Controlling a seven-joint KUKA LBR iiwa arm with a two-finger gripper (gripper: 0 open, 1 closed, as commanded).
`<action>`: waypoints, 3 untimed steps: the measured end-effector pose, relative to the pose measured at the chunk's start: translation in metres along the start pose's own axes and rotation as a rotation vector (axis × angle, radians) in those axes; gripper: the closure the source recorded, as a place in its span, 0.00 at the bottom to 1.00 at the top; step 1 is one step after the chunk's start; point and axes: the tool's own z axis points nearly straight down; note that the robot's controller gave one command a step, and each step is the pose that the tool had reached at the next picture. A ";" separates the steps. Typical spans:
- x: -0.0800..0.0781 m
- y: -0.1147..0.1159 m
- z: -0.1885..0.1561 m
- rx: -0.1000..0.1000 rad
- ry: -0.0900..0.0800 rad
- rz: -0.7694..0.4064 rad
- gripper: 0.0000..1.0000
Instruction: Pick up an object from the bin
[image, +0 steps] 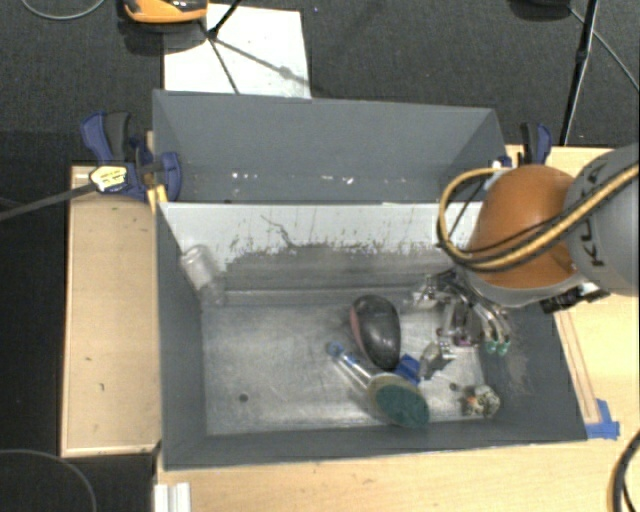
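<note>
My gripper (450, 332) hangs low in the right part of the bin, just right of a dark grey oval thing like a computer mouse (376, 330). A clear pen-like stick with a blue left end lies slanted in front of the mouse, and a separate blue piece lies close under the gripper. A round dark green pad (401, 404) rests at the stick's near end. Nothing shows held in the gripper.
A small dark and green bit (480, 402) lies near the bin's front right corner. A clear plastic cup (197, 268) leans in the back left corner. The orange wrist cover and its cables hide the gripper's top.
</note>
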 end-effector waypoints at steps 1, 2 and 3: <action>-0.052 0.039 0.026 0.000 0.004 0.007 0.00; -0.052 0.037 0.061 0.000 0.000 0.338 0.00; -0.033 0.068 0.059 0.000 -0.016 0.461 0.00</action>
